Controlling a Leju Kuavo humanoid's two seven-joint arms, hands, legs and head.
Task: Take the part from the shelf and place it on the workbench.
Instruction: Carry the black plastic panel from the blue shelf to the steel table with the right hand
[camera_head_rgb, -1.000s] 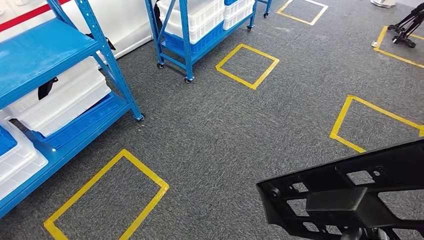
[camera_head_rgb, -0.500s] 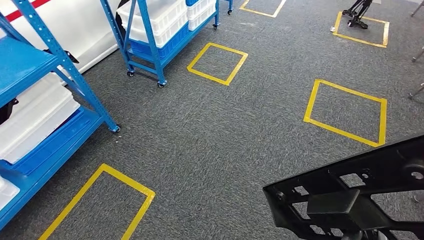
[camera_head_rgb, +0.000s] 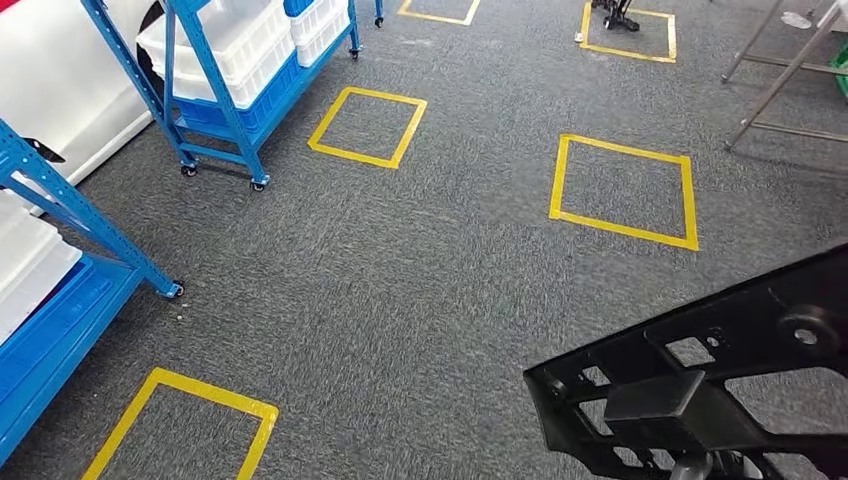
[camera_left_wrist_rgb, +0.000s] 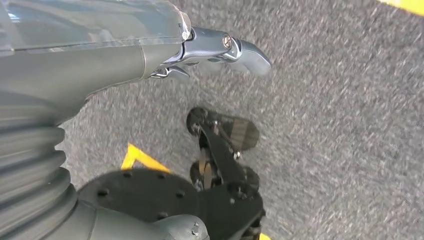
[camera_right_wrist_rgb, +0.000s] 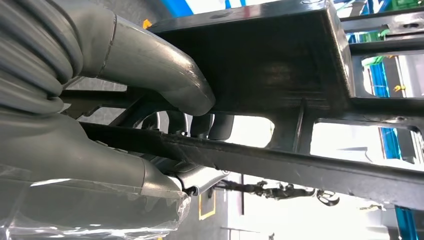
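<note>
The part is a black plastic frame with open windows and a raised block, filling the head view's lower right above the carpet. In the right wrist view my right hand grips the part: the thick thumb lies over the dark block and the fingers curl round a bar beneath it. My left hand hangs over the grey carpet with nothing in it, one silver finger stretched out.
A blue wheeled shelf with white and blue bins stands at the back left. A second blue shelf is at the near left edge. Yellow tape squares mark the carpet. Metal legs of a stand rise at the back right.
The whole picture has shifted: the camera turned right, so the shelves slid left and metal legs came into view at the back right. The part stays in my right hand.
</note>
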